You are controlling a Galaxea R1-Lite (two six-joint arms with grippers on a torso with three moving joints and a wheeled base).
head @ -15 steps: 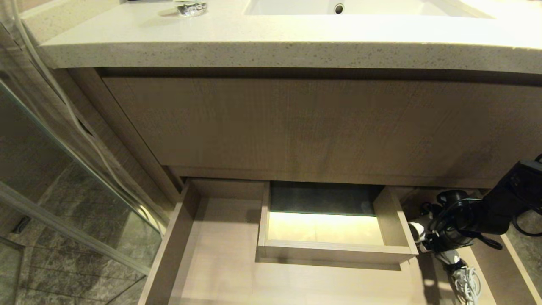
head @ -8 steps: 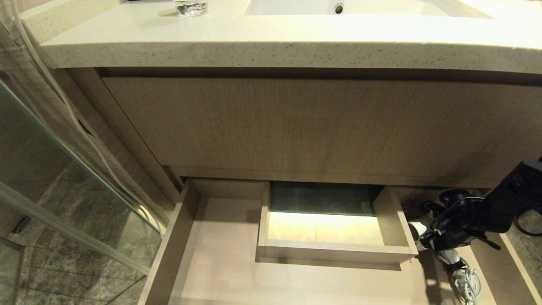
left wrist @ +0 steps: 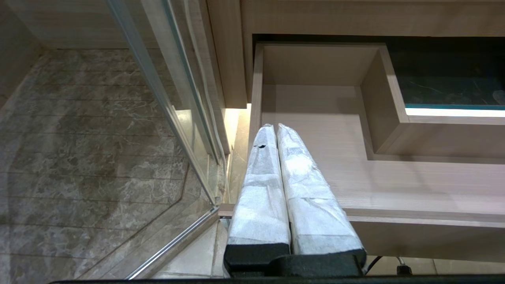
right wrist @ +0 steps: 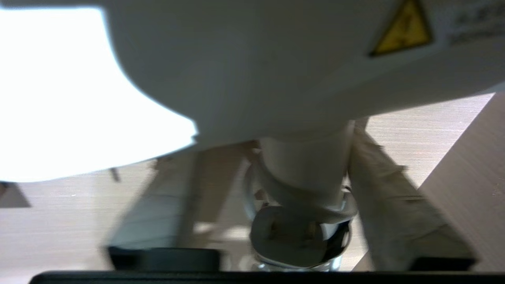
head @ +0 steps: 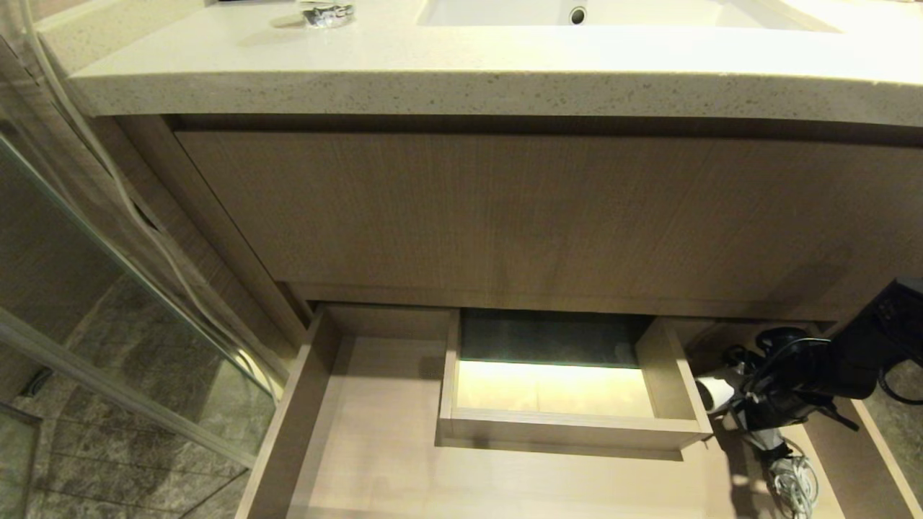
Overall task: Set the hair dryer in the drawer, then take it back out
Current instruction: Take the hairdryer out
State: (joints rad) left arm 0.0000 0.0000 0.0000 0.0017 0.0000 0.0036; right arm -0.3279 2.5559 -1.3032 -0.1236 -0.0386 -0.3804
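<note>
Hair dryer (right wrist: 300, 173) handle sits between right pincer (head: 757, 404) fingers, grip unconfirmed; drawer (head: 375, 447) cutout box (head: 562, 425) just beside; left pincer (left wrist: 276, 130) closed, empty

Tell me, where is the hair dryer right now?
In the head view the hair dryer lies in the open drawer's right end, beside the boxed cutout, with the right pincer around its handle.

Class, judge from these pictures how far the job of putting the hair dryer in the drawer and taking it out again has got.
Done: the drawer stands pulled open, and the hair dryer lies inside at its right end, cord bundled beside it. In hand: the right gripper straddles the dryer's handle, a finger on each side; a firm grip cannot be confirmed. The left gripper is shut, idle by the drawer's left side. Left: lifting the dryer out.
</note>
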